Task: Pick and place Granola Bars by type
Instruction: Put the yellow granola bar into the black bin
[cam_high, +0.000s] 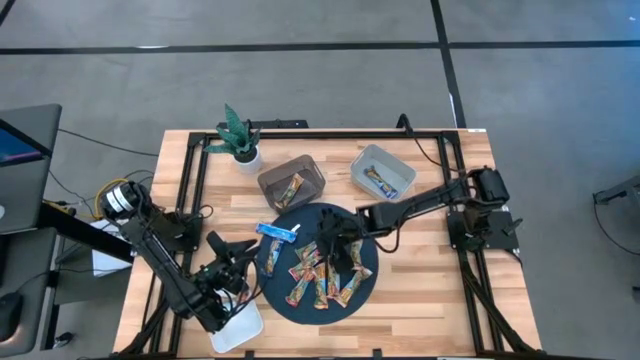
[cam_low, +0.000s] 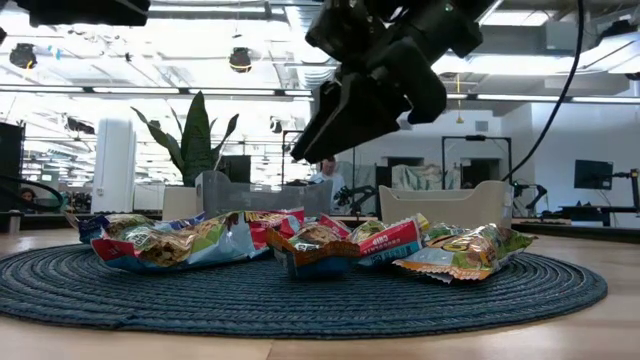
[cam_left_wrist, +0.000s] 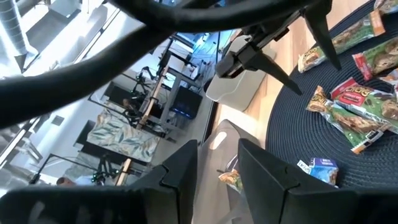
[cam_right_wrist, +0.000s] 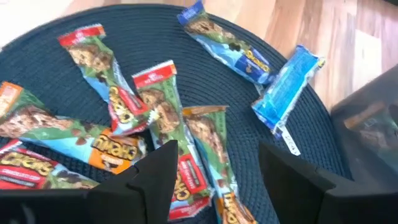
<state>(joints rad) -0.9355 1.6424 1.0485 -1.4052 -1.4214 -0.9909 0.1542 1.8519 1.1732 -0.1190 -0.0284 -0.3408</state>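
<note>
Above the dark round mat (cam_high: 372, 283), my right fingers (cam_right_wrist: 214, 165) hang spread and empty over the Granola Bars (cam_high: 318, 272), which overlap in a heap. Closing here could pinch 2 wrappers together. I count roughly 10 bars on the mat, 1 in each of 2 bins. My left fingers (cam_left_wrist: 217, 165) wait spread high by the mat's rim.
</note>
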